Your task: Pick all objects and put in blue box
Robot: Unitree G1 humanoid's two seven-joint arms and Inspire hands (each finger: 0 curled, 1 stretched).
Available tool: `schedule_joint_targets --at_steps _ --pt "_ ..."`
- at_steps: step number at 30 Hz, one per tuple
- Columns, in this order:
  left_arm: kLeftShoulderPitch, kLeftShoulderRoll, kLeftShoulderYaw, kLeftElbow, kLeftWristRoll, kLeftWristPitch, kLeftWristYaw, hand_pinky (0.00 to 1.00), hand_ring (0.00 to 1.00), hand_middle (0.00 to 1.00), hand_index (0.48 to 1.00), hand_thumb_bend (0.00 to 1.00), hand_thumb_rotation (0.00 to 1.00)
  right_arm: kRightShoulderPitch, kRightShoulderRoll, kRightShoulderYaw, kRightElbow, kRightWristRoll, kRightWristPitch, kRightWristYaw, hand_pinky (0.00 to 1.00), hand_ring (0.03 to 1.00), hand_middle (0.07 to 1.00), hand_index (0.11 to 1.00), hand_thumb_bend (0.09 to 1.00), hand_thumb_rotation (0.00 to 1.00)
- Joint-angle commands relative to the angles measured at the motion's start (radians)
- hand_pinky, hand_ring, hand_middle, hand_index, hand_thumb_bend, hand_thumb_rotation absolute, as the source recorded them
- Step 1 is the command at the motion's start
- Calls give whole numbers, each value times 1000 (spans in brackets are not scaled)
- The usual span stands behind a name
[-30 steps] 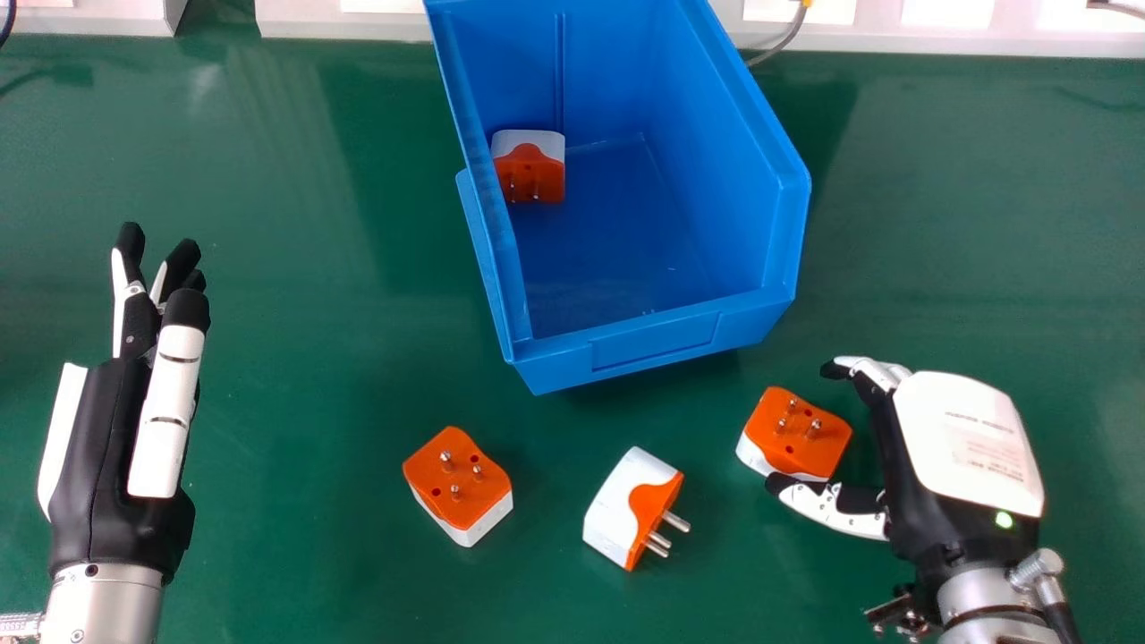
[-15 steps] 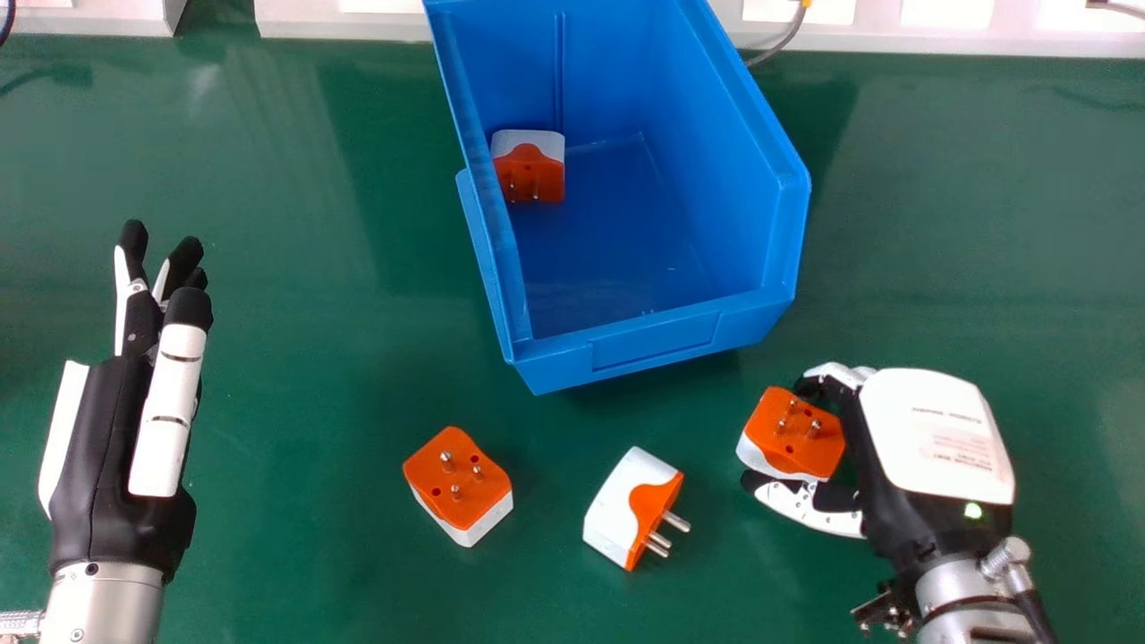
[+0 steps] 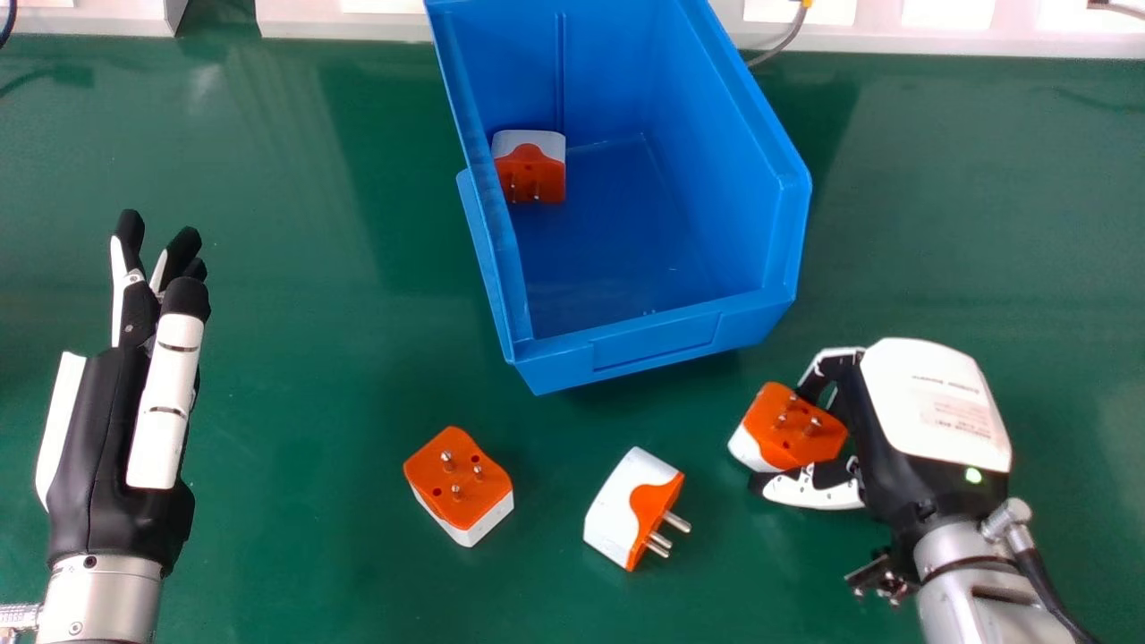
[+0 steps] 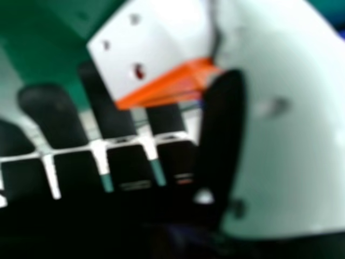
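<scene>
My right hand is curled round an orange and white plug adapter, right of the box's front, its thumb on the near side. In the right hand view, the adapter's white face lies between the fingers and thumb of the right hand. Two more adapters rest on the green table: one prongs up, the other on its side with prongs pointing right. Inside the blue box another adapter leans by the left wall. My left hand is at the left with straight fingers.
The green table surrounds the box. Along its far edge runs a white ledge, with a grey cable behind the box's right side.
My right hand has moved left and its fingers have curled round the adapter, which has tilted and shifted slightly left. The left hand has risen slightly in the view.
</scene>
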Motion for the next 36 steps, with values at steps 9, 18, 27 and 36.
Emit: schedule_joint_targets --at_steps 9,18,27,36 --pt "8 7 7 -32 -1 -5 3 999 989 986 980 516 922 85 3 -25 -154 41 -13 23 74 123 193 471 485 147" --pt "0 3 8 -30 -1 4 12 999 988 983 978 530 906 239 7 -51 -485 49 -42 67 53 95 156 470 485 140" --pt "-6 7 4 -24 0 4 13 997 985 978 973 534 893 244 30 -79 -666 20 -94 78 49 78 132 470 489 132" --pt "-23 4 3 -5 8 -2 16 989 982 975 976 560 882 -29 110 -66 -612 18 -83 158 51 78 131 469 487 133"
